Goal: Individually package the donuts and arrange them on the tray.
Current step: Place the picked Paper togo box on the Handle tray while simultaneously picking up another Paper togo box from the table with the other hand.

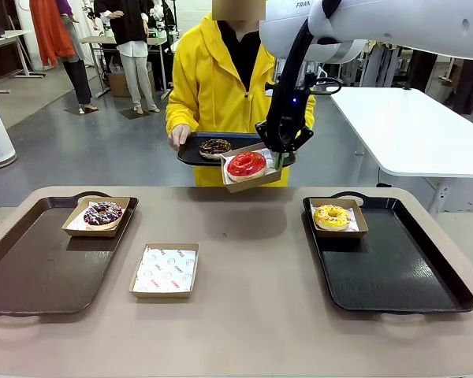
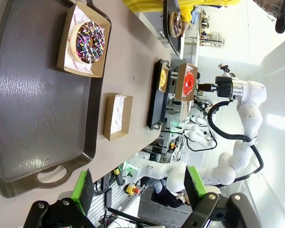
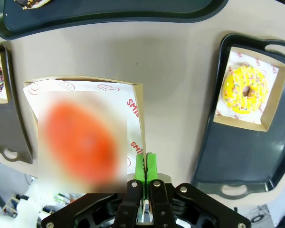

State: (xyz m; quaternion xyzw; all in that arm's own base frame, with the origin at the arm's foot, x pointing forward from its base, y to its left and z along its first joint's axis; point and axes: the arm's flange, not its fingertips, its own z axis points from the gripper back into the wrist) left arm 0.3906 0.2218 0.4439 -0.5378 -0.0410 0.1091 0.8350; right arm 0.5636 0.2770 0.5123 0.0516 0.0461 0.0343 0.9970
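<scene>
The right claw [image 1: 280, 161] pinches the rim of a box [image 1: 256, 183] with the red donut [image 1: 247, 164] in it, in the air over the table's far edge; the left claw [image 2: 138, 187] is spread, holding nothing. The paper in this box has red print starting "SMI". I count four donuts, the others being a yellow donut [image 1: 331, 215] on the right tray [image 1: 394, 276], a sprinkled donut [image 1: 103, 213] on the left tray [image 1: 31, 268] and a crumbed donut [image 1: 215, 146] on the person's tray [image 1: 191, 153], and four boxes, among them one empty box [image 1: 165, 270].

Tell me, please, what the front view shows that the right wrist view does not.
Front view's extras: the person in a yellow jacket and an empty paper-lined box on the table. Right wrist view's extras: the green pads pinched on the held box's wall, seen close from above. Shared: the right claw gripping that box with the red donut, and the yellow donut boxed on the right-hand tray.
</scene>
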